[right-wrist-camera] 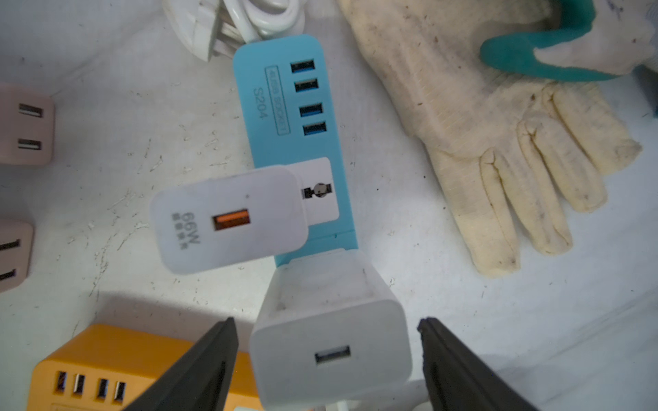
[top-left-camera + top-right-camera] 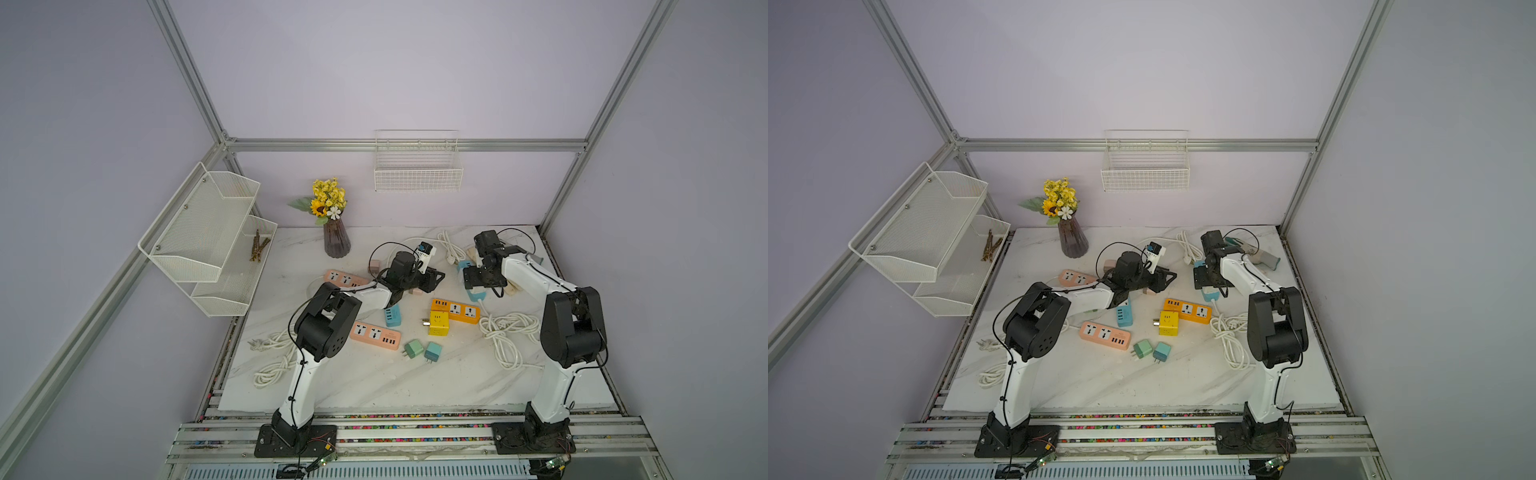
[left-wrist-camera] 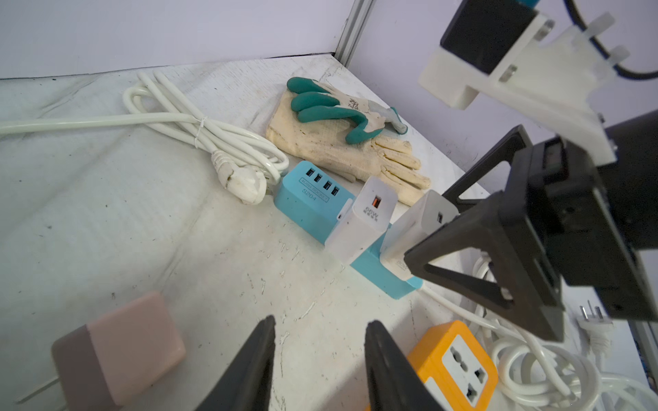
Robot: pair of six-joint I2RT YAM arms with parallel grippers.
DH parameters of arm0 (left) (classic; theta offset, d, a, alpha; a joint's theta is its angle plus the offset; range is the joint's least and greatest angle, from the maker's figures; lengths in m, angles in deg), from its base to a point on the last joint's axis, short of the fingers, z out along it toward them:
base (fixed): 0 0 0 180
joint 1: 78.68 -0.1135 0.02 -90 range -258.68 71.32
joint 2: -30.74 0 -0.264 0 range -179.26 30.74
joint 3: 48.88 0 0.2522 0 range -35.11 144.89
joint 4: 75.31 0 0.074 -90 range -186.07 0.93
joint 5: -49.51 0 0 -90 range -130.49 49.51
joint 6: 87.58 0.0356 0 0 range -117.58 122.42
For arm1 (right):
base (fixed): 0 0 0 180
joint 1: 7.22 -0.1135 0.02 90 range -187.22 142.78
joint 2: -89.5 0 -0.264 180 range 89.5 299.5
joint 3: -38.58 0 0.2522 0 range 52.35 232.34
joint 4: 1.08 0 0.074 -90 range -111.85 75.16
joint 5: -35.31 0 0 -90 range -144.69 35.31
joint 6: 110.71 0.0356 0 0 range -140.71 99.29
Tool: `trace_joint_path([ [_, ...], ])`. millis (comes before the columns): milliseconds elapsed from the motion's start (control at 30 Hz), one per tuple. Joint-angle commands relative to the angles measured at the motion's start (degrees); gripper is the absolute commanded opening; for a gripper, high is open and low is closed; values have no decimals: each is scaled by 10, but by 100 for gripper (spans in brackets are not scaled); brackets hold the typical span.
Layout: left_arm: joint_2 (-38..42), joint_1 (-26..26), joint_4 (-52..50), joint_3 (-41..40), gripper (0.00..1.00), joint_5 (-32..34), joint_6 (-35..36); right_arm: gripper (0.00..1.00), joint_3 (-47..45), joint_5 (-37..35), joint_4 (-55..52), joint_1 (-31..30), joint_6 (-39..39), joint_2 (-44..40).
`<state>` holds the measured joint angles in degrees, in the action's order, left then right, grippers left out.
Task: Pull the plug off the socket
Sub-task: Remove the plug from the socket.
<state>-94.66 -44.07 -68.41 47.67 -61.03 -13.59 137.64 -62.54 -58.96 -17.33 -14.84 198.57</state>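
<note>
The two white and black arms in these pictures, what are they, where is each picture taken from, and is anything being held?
They are two robot arms bolted at the front edge of a marble table. Two pictures look down from overhead; the other two come from a camera on each wrist. Scattered on the table are power strips, chargers, coiled white cables, work gloves and a flower vase. Each arm ends in a two-fingered tool. The right tool is open, straddling a white charger plugged into the blue power strip, not yet gripping it. The left tool is open and empty, above the table.
</note>
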Motion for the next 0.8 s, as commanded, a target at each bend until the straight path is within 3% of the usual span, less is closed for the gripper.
trace_joint_path([
  [0,31,-1,61,-1,42,-23,-2,81,23,-2,-11,10,-17,28],
  [100,28,1,94,-15,39,-48,-26,75,35,15,-10,9,-28,37],
  [367,18,3,120,-34,38,-23,93,41,40,98,-17,9,-80,37],
  [533,1,1,102,-17,39,-15,167,27,32,173,-13,8,-145,40],
  [767,-21,1,47,18,44,-16,216,1,18,184,14,-9,-221,45],
])
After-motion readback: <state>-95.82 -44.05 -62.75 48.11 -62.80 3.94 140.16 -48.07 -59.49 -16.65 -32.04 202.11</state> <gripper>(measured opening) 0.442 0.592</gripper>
